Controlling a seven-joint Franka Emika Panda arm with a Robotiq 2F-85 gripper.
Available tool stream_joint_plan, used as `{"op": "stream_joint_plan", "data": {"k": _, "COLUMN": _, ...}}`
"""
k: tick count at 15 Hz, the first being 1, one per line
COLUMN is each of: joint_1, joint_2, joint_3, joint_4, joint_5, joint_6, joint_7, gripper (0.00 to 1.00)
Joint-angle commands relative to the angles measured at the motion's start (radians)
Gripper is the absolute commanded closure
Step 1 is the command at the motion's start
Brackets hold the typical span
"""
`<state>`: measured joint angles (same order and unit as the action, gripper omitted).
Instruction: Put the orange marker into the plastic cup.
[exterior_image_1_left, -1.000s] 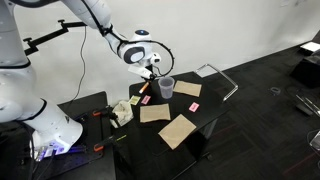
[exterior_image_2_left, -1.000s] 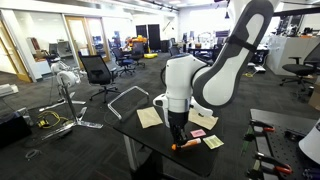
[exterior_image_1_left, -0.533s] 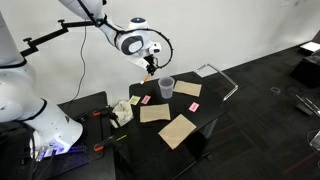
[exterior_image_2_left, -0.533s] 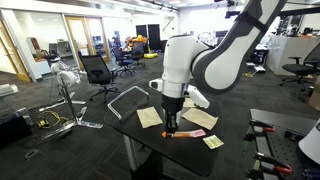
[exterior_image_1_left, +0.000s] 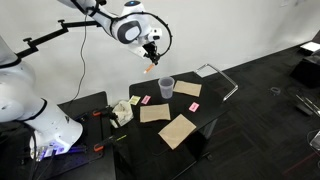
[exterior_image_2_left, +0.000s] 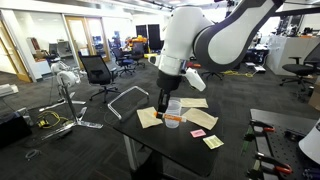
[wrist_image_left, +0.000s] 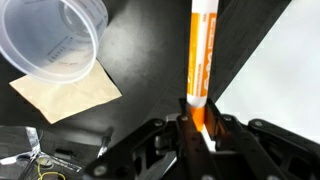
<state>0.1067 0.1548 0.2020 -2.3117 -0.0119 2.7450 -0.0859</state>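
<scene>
Claw (wrist_image_left: 198, 125) fingers are pinched on the marker (wrist_image_left: 202, 50), which sticks straight out past the fingertips, its white-and-orange barrel pointing away from the wrist. Compared with a second ago, the claw (exterior_image_1_left: 150, 57) has climbed well clear of the table (exterior_image_1_left: 205, 118) and carried the marker (exterior_image_1_left: 149, 67) up with it; half a second ago it was only partway up. The cup (exterior_image_1_left: 166, 87) has not moved.

The cup now stands below the claw and a little to one side, well apart from the marker's tip. In the wrist view the cup (wrist_image_left: 55, 40) sits off to the upper left of the claw, resting beside a tan paper (wrist_image_left: 70, 95).

The marker's near end is buried between the fingers, so its full length cannot be seen. The cup is cut off by the top and left edges of the wrist view. In an exterior view the marker (exterior_image_2_left: 172, 121) is only a small orange streak under the claw (exterior_image_2_left: 167, 112), and the cup below it is plain to see.
</scene>
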Motion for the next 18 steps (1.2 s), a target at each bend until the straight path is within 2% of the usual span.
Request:
{"op": "stream_joint_plan", "data": {"k": 1, "joint_1": 0.015, "joint_2": -0.078, "joint_3": -0.031, "joint_4": 0.005, "joint_5": -0.009, "joint_6": -0.033, "joint_7": 0.057, "gripper": 0.95}}
{"op": "stream_joint_plan", "data": {"k": 9, "joint_1": 0.013, "joint_2": -0.168, "joint_3": -0.051, "joint_4": 0.029, "joint_5": -0.040, "joint_6": -0.113, "joint_7": 0.090, "gripper": 0.95}}
{"op": "stream_joint_plan", "data": {"k": 10, "joint_1": 0.012, "joint_2": -0.138, "joint_3": -0.050, "joint_4": 0.026, "joint_5": -0.017, "joint_6": -0.067, "joint_7": 0.056, "gripper": 0.81}}
{"op": "stream_joint_plan", "data": {"k": 18, "joint_1": 0.013, "joint_2": -0.151, "joint_3": -0.050, "joint_4": 0.026, "joint_5": -0.018, "joint_6": -0.082, "joint_7": 0.057, "gripper": 0.81}}
